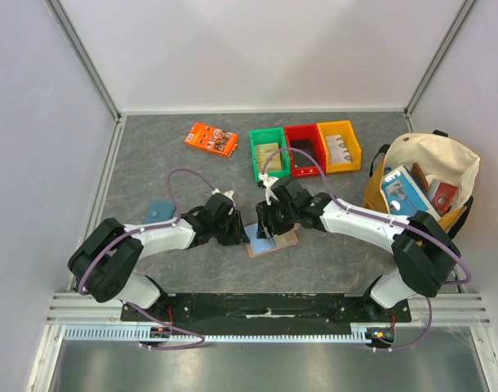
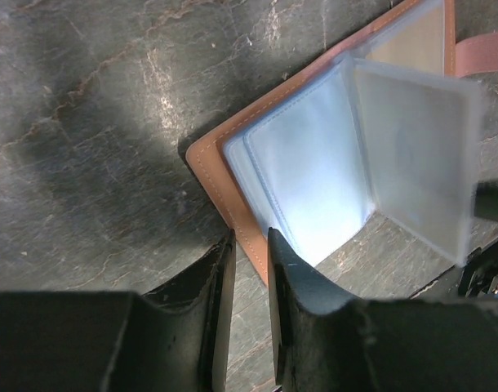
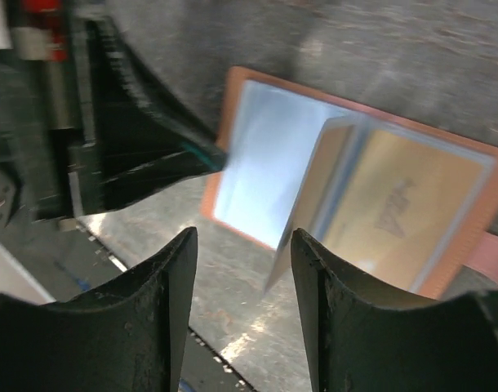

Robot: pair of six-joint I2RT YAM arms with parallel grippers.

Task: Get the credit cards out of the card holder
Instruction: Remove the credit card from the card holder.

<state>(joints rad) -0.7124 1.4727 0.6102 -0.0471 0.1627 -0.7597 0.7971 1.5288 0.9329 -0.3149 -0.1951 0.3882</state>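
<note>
On the surface [image 1: 192, 175] between the arms the card holder [image 1: 271, 242] lies open, the left fingers [image 2: 212, 310] nearly closed on its cover edge, seemingly steadying it, while the right fingers [image 3: 163, 310] gape empty astride a raised sleeve [image 2: 416, 163].

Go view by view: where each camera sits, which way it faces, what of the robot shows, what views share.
Top external: above and behind the arms, looking down at the table; both arms show, left gripper and right gripper at the card holder.
Left wrist: on the left arm, looking down past its fingers at the open card holder.
Right wrist: on the right arm, facing the card holder from the other side; its fingers and the left gripper show.
All share the card holder.
</note>
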